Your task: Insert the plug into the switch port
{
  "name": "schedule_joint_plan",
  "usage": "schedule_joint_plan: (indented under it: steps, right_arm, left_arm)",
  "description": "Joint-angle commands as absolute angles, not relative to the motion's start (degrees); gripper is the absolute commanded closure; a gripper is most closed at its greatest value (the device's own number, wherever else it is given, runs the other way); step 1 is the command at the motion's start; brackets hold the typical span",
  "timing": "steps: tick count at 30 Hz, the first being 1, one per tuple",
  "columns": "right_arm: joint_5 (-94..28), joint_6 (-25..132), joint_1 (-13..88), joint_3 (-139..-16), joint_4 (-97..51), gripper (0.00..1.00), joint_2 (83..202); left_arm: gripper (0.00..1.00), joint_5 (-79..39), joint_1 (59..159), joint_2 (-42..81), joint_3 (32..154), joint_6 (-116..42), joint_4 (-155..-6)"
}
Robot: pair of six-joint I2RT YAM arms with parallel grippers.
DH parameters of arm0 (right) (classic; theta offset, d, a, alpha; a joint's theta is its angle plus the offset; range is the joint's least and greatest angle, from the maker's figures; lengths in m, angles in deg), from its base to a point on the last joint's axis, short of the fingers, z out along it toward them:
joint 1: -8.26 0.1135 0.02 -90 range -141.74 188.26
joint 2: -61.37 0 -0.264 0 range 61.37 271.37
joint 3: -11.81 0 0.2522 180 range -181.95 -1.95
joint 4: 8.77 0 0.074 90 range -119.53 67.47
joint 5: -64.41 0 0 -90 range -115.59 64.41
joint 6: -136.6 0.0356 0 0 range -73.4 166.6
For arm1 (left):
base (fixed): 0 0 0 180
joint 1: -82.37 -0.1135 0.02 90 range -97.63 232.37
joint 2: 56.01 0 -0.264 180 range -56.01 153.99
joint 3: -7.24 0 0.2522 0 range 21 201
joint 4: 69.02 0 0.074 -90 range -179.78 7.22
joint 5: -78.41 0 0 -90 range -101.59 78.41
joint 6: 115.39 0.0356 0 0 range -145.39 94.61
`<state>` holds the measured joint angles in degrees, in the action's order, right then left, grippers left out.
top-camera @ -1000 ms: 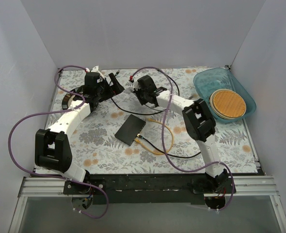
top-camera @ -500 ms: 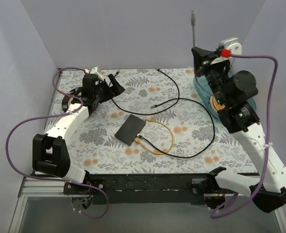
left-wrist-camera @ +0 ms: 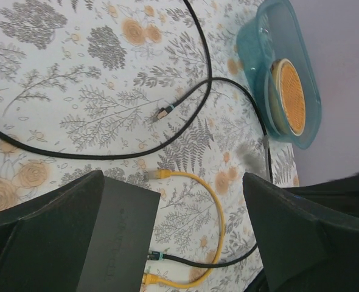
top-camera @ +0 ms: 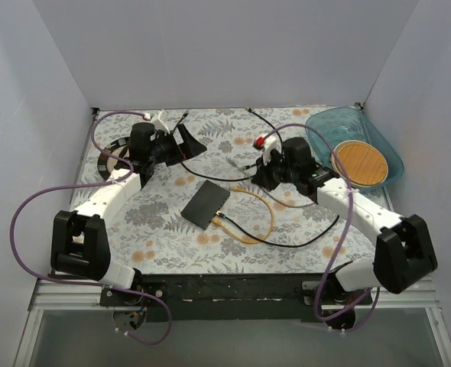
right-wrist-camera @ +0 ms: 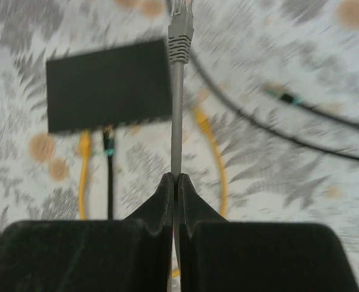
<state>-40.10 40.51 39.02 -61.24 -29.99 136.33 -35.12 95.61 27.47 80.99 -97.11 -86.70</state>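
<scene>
Wrist view: plug cable (right-wrist-camera: 177, 115) in right hand (right-wrist-camera: 175, 180).

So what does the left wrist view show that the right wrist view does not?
Only the left wrist: the teal tub holding a round orange disc. Only the right wrist: a grey cable with its plug, pinched in the shut right gripper. Both: the switch and the yellow cable beside it.

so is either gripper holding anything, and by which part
The right gripper pinches the grey cable behind its plug; the left gripper is open, empty.
</scene>
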Motion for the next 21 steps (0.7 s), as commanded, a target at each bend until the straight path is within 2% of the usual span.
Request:
schedule_joint_plan:
  steps: [1,4,6,7,12,18,21]
  right_arm:
    - [-60.30,43.25,39.11,-53.91,-25.36,0.99,139.85]
    - [-64.70,46.15,39.11,-51.09,-18.50,0.99,140.03]
    - [-66.37,46.94,39.11,-50.56,-16.21,0.99,139.95]
    - [-66.37,47.47,39.11,-50.56,-16.03,0.99,139.68]
    - [-66.55,47.48,39.02,-51.17,-16.55,0.99,139.95]
    - [-65.41,48.00,39.11,-51.61,-15.85,0.99,139.86]
    - [-65.14,48.18,39.11,-52.31,-15.76,0.99,139.51]
  left_arm:
    - [0.02,-46.91,95.29,28.44,77.09,-97.89,-77.52]
    - [0.02,-53.85,95.29,30.38,75.85,-100.70,-70.75]
    - [0.05,-58.43,95.29,32.40,75.14,-102.11,-66.36]
    - [0.11,-59.83,95.38,32.84,75.05,-103.51,-64.95]
    - [0.24,-65.90,95.38,34.78,73.82,-105.63,-57.91]
    - [0.44,-67.67,95.91,35.83,75.66,-103.18,-60.62]
    - [0.47,-68.37,96.35,36.88,76.46,-102.21,-62.12]
